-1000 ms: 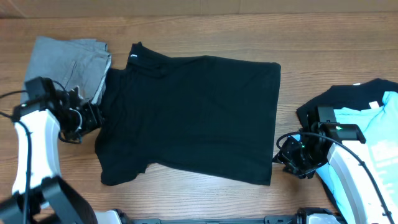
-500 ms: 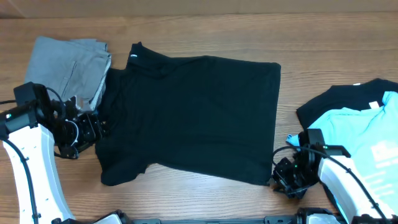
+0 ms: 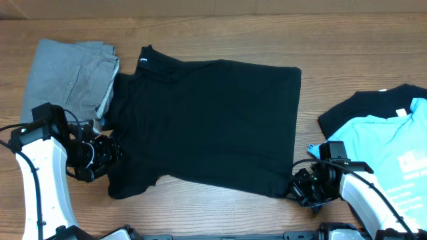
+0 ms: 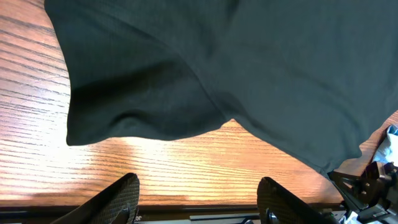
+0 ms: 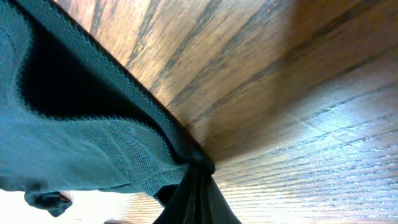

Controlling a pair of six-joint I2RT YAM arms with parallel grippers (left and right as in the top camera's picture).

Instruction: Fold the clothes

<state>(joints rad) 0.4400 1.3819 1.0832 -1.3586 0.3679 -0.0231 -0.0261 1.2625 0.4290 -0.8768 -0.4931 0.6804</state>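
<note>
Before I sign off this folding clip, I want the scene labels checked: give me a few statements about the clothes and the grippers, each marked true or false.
1. The black T-shirt lies spread out, not folded over. True.
2. The right gripper is open and clear of that shirt. False: it is shut on the shirt's hem, at the bottom corner nearest it.
3. The left gripper is open with nothing between its fingers. True.
4. The grey garment lies on the right arm's side. False: it lies on the left arm's side, beside the shirt's collar end.
5. The light blue T-shirt lies on top of a second black garment. True.
</note>
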